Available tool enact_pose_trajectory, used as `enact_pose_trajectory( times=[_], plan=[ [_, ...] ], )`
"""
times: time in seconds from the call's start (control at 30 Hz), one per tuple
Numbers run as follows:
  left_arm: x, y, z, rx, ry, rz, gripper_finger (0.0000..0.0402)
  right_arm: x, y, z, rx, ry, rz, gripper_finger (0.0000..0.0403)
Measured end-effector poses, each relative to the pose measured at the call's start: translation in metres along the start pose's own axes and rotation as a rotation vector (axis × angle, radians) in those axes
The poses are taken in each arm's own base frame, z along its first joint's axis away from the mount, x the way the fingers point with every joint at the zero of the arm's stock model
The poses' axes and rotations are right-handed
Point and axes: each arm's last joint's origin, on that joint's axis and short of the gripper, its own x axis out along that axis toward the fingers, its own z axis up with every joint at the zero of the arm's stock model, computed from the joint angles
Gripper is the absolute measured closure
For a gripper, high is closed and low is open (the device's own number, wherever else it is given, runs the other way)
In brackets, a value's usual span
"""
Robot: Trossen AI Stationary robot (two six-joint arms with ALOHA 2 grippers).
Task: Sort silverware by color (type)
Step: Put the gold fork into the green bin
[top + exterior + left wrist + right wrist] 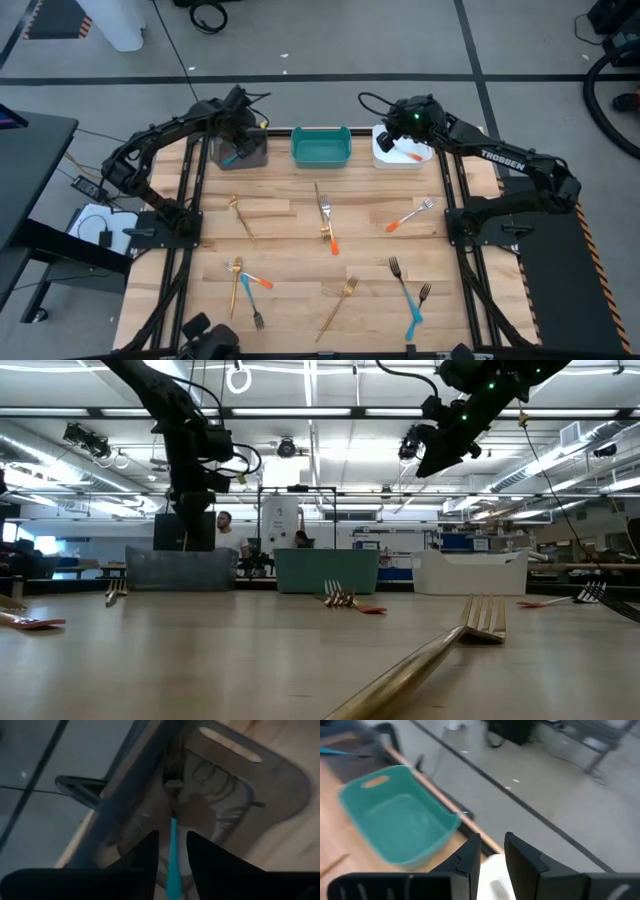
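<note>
My left gripper (240,148) hangs open over the grey bin (256,158). In the left wrist view a blue-handled utensil (173,855) lies between its fingers with a gap on each side, its head down in the bin. My right gripper (492,851) is open and empty, raised above the white bin (385,158), where an orange-handled fork (412,153) lies. Gold, blue-handled and orange-handled forks lie scattered flat on the table, among them an orange-handled fork (410,213) and a gold fork (340,304).
A teal bin (321,146) stands between the grey and white bins along the far edge. Forks lie mid-table (326,215), near left (245,285) and near right (408,290). In the low view a gold fork (470,628) lies close to the camera.
</note>
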Motion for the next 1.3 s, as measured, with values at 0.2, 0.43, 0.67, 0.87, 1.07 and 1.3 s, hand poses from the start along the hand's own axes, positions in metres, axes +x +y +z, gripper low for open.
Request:
enact_pose_trajectory(
  times=[0.2,0.43,0.67,0.87,1.07,1.3],
  plan=[
    [-0.030,-0.015,0.017,-0.045,-0.012,-0.028,0.0296,-0.004,0.019,0.000,-0.031,-0.010,0.166,0.0308],
    [-0.071,-0.051,0.037,-0.075,-0.089,-0.155,0.0297,-0.012,0.042,-0.004,-0.068,0.028,0.256,0.0308],
    [-0.095,-0.099,0.039,-0.037,-0.103,-0.246,0.0297,-0.022,0.065,-0.015,-0.183,0.099,0.423,0.0308],
    [-0.105,-0.127,0.037,-0.061,-0.115,-0.287,0.0297,-0.033,0.084,-0.019,-0.356,0.076,0.630,0.0308],
    [-0.113,-0.150,0.032,-0.129,-0.102,-0.323,0.0297,-0.040,0.093,-0.027,-0.310,0.163,0.687,0.0308],
    [-0.123,-0.175,0.024,-0.081,-0.109,-0.358,0.0297,-0.047,0.103,-0.039,-0.083,0.342,0.845,0.0308]
  ],
)
